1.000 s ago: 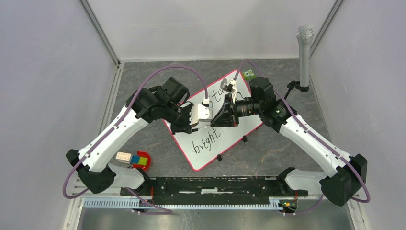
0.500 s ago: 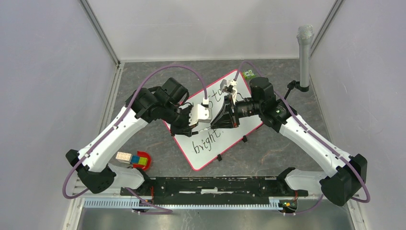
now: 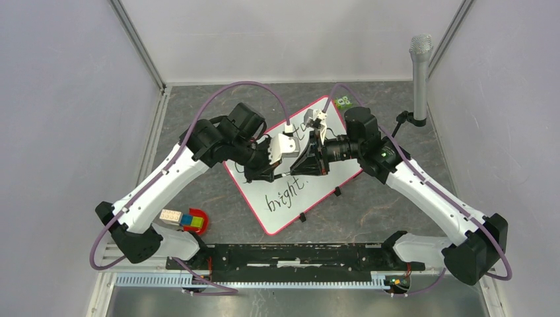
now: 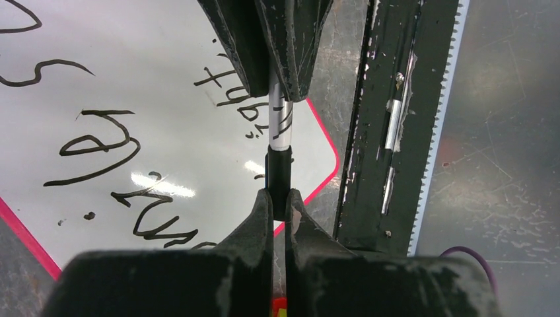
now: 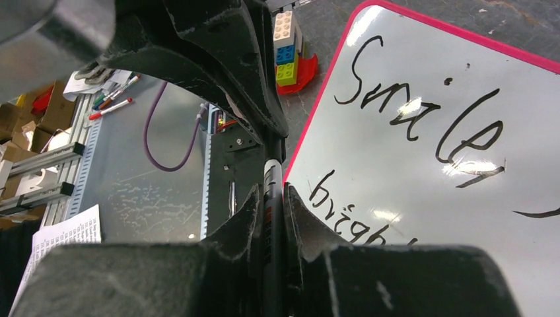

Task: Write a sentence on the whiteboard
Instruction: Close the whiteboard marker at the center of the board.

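Note:
The whiteboard (image 3: 290, 205) lies flat and askew on the table, red-framed. The sentence shows in black script: "bright." (image 3: 285, 195) from above, "Smile" (image 5: 422, 119) and part of "bright" in the right wrist view. Both grippers meet nose to nose above the board's middle. My right gripper (image 5: 271, 195) is shut on the marker (image 5: 271, 181), holding its grey barrel. My left gripper (image 4: 278, 198) is shut on the marker's black cap (image 4: 278, 175), which sits on the end of the white barrel (image 4: 280, 122). From above, the left gripper (image 3: 279, 173) and right gripper (image 3: 296, 168) hide most of the marker.
A stack of coloured toy bricks (image 3: 183, 218) sits on a red dish at the front left. A grey microphone (image 3: 420, 72) stands at the back right. A small green object (image 3: 343, 102) lies by the board's far corner. A black rail (image 3: 297, 254) runs along the near edge.
My left arm has shifted slightly toward the back and right, and its wrist has turned a little. The right arm has stayed still.

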`<control>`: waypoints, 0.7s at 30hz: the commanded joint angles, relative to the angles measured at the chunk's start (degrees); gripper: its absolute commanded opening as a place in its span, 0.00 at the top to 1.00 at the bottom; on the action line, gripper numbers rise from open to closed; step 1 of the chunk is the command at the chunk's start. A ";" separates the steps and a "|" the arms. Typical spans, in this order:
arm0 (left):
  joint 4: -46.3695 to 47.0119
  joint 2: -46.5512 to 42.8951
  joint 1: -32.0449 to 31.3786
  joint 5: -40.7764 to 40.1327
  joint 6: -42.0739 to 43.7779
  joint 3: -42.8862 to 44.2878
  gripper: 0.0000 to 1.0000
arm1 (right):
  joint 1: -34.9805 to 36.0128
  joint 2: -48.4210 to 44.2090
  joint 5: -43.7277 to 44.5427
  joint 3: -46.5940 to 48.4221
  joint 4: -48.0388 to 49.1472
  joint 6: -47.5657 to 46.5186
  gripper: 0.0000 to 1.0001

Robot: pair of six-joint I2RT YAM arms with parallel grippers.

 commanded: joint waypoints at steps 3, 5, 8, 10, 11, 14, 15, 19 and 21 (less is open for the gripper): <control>7.09 -0.48 -0.23 0.34 -1.71 1.26 0.98 | 0.68 0.32 1.42 1.70 1.65 -0.22 1.00; 7.20 -0.75 -0.32 1.25 -1.14 1.65 0.98 | 0.77 0.76 1.42 1.34 2.14 0.26 1.00; 7.91 -1.05 -0.36 2.90 -0.81 1.63 0.98 | 0.94 1.34 1.19 0.47 3.75 1.49 1.00; 9.23 -1.23 -0.49 4.52 -1.33 1.32 0.98 | 1.19 1.56 1.06 -0.11 5.36 2.84 1.00; 10.18 -1.25 -0.64 5.36 -2.03 1.27 0.98 | 1.36 1.88 0.99 -0.09 5.81 3.37 1.00; 13.52 -0.71 -0.91 6.96 -5.21 2.30 0.98 | 2.01 2.35 0.80 0.06 7.06 4.19 1.00; 14.68 -0.43 -0.94 7.70 -6.13 2.91 0.98 | 2.29 2.52 0.80 0.23 7.17 4.24 1.00; 18.28 1.51 -1.41 10.19 -8.88 6.68 0.98 | 3.29 3.47 0.45 0.17 7.49 4.72 1.00; 18.31 2.93 -1.70 12.15 -9.22 9.32 0.98 | 3.87 3.68 0.54 -0.07 7.32 4.23 1.00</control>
